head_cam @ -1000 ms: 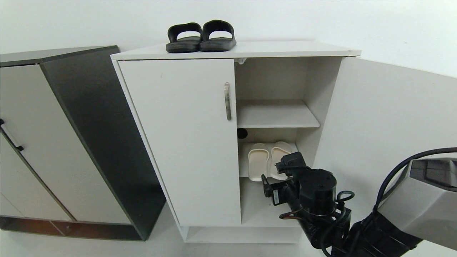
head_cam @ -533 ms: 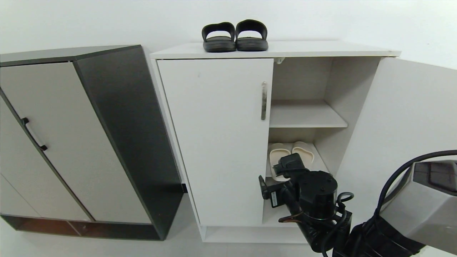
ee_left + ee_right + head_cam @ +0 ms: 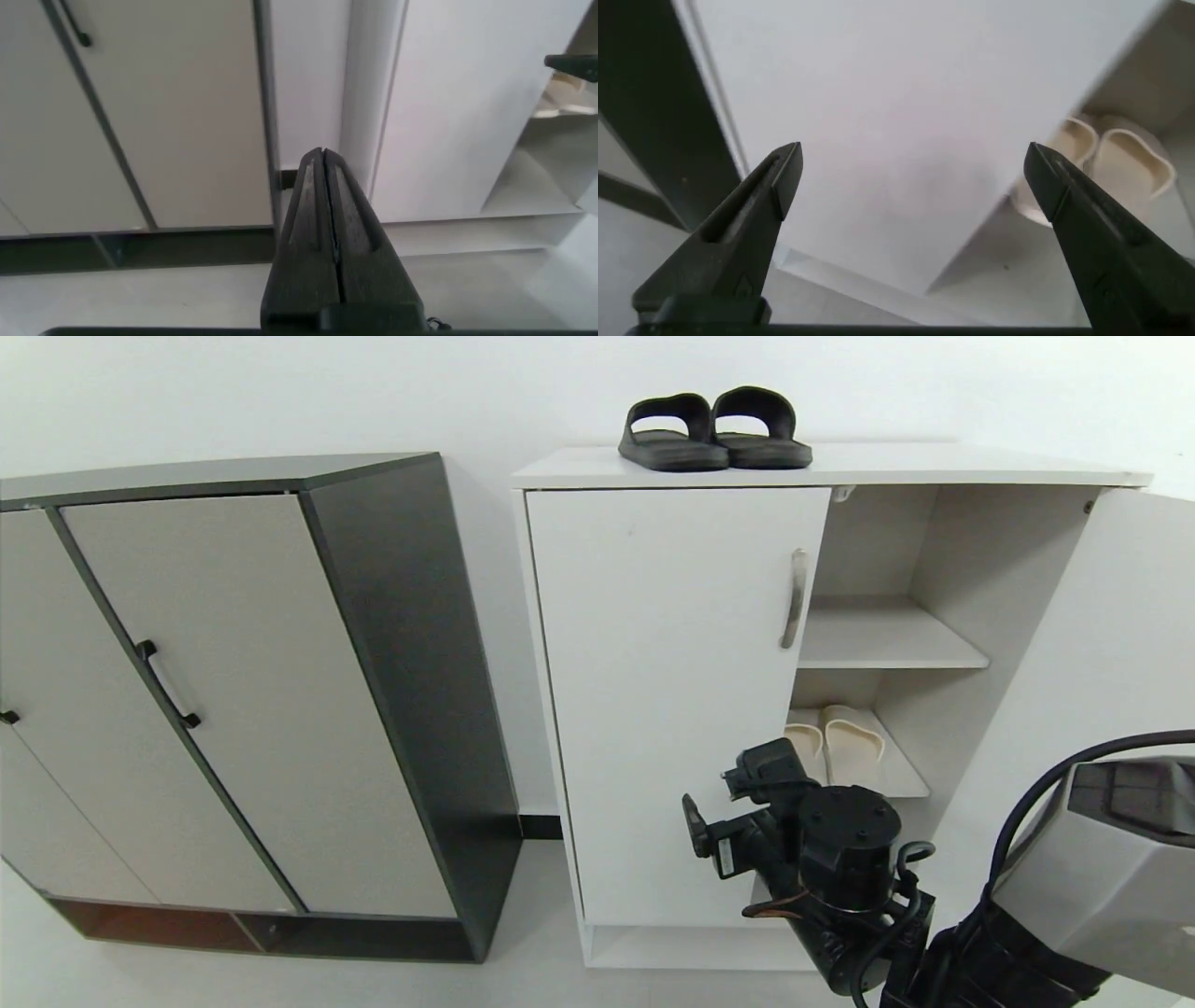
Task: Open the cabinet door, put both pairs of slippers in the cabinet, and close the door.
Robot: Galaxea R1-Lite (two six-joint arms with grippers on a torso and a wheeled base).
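The view has swung left. One black pair (image 3: pixel 714 429) sits atop the cabinet (image 3: pixel 672 709), one cream pair (image 3: pixel 840 742) on its lower shelf (image 3: pixel 904 777). The right gripper (image 3: pixel 912 157) is spread wide and empty; the left gripper (image 3: pixel 322 161) is closed and empty.

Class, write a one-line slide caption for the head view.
Black slippers atop the white cabinet, cream slippers shelved inside, right door open.
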